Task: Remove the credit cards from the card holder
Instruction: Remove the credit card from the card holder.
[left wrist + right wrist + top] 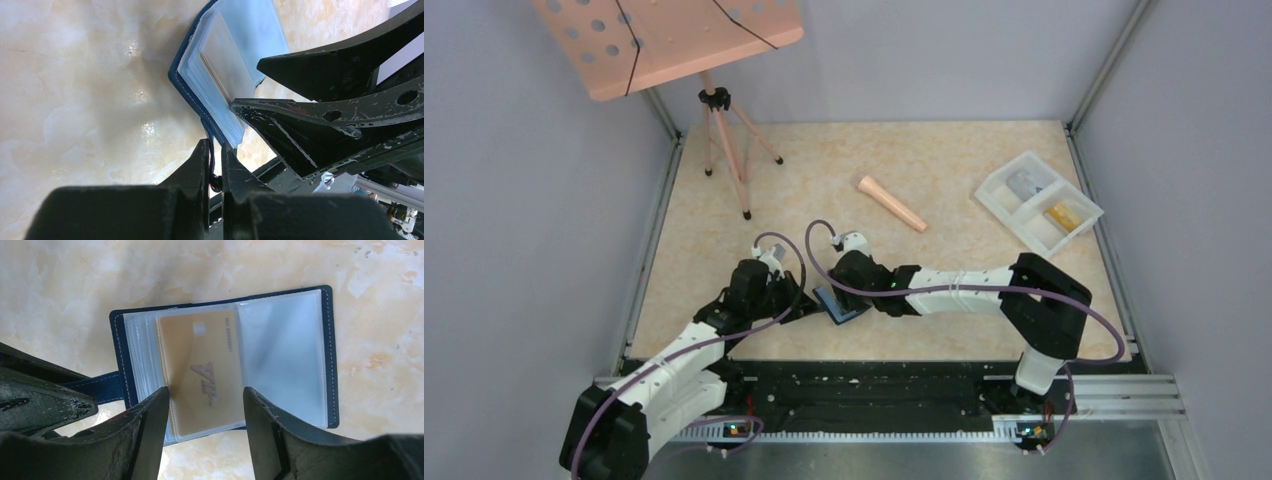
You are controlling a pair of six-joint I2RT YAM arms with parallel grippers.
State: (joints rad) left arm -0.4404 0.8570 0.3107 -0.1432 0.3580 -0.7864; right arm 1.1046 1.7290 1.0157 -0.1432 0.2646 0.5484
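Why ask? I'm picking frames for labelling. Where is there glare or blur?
Left wrist: glare spots on the table, left gripper dark and soft-edged. Right wrist: tan-gold card slightly blurred under its clear sleeve. Top external: evenly lit, card holder tiny.

Robot lab cell, grey panels [524, 250], aluminium rails [1124, 392]
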